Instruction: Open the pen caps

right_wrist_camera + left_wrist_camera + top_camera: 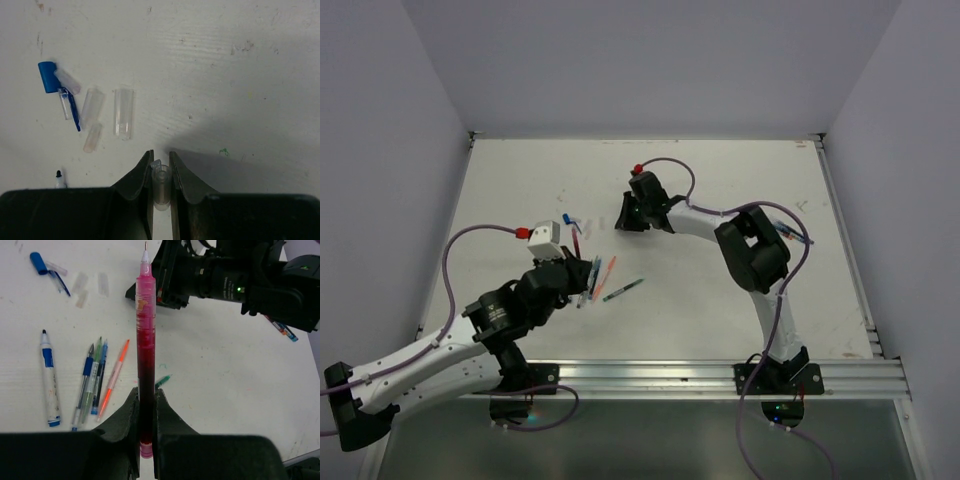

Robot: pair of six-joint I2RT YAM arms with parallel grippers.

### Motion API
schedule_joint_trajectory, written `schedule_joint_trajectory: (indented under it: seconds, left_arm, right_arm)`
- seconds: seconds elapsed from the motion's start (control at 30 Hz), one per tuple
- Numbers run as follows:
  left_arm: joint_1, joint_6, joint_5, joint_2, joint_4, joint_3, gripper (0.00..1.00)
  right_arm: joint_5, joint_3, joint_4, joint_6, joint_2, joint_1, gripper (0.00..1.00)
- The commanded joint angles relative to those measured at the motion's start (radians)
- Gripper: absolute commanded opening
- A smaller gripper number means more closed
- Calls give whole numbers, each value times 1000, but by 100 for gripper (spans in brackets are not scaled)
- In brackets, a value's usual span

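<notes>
Left wrist view: the left pincer (pixel 146 405) is clamped on the lower barrel of a red pen (pixel 145 330). The pen stands straight up the picture, and its fine metal tip is bare at the top, with no cap on it. Beside it on the white counter (pixel 225 390) lie several other pens, side by side. Among them are a white-and-blue marker (pixel 49 385) and an orange pen (pixel 115 377), both with their tips showing.

Right wrist view: the right pincer (pixel 160 165) is closed on a small clear cap (pixel 160 182), which sits upright between its fingers just above the counter. A little way ahead and to the left lies a cluster of caps already off their pens. It holds a blue cap (pixel 48 76) and loose clear caps (pixel 123 112).

Top external view: the two arms are well apart, the left one high over the row of pens and the right one further back.

Judged from this, the red pen's uncapping is done, and the step in hand is getting rid of the two halves. The next move calls for the right pincer to part its fingers and let the clear cap fall near the cluster. The left arm should lay the red pen down flat beside the others without rolling them. Two pens lie far to the right, near the right arm; whether they are capped cannot be told.
</notes>
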Motion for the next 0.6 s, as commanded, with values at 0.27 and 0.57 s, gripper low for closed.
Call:
schedule_joint_trajectory:
  seconds: [0.27, 0.57]
  left_arm:
    - [0, 65, -87, -28, -66, 33, 0]
    - [0, 135, 65, -29, 48, -23, 0]
  right_arm:
    - [-79, 138, 9, 23, 96, 24, 20]
    - [-57, 203, -27, 14, 120, 35, 52]
